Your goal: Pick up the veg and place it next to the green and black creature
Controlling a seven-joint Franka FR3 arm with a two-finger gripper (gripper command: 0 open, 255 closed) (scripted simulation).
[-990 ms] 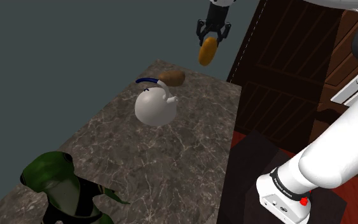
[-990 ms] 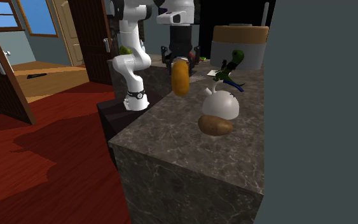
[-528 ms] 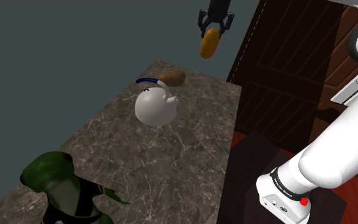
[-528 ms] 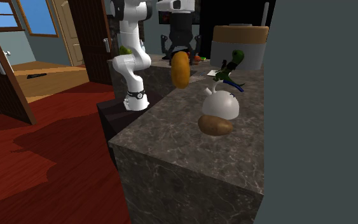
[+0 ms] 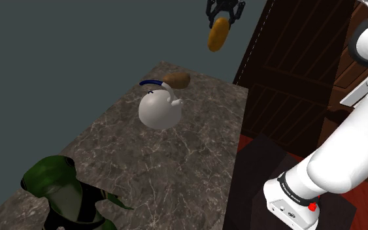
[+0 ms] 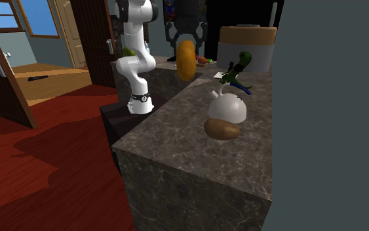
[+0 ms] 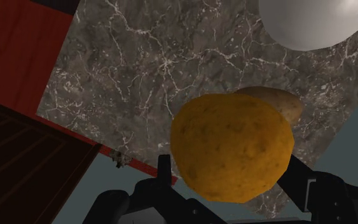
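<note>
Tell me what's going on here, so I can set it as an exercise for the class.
The white Franka arm's black gripper is shut on an orange-yellow potato-like vegetable, holding it in the air well above the marbled stone counter. Below it sit a white kettle and a brown potato, side by side. The green and black frog-like creature stands at the counter's other end, so the vegetable is not yet placed beside it.
</note>
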